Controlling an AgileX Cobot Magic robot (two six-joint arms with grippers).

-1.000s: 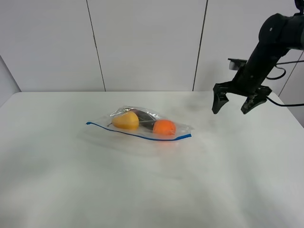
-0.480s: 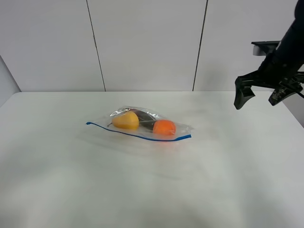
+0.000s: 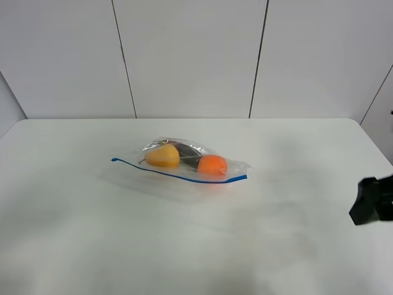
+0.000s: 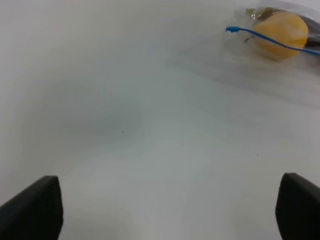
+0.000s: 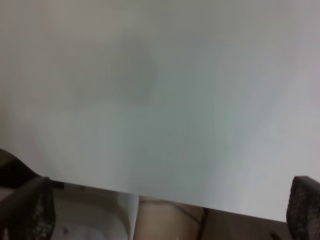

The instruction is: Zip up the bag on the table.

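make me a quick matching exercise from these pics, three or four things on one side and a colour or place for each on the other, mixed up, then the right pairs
Things:
1. pear
2. orange
3. zipper strip
4. right gripper

Colour or place:
A. thin blue line along the bag's near edge
B. yellow, at the left end inside the bag
C. black, at the right edge of the high view, away from the bag
D. round, right of the pear inside the bag

Pairs: 1-B, 2-D, 3-A, 4-C
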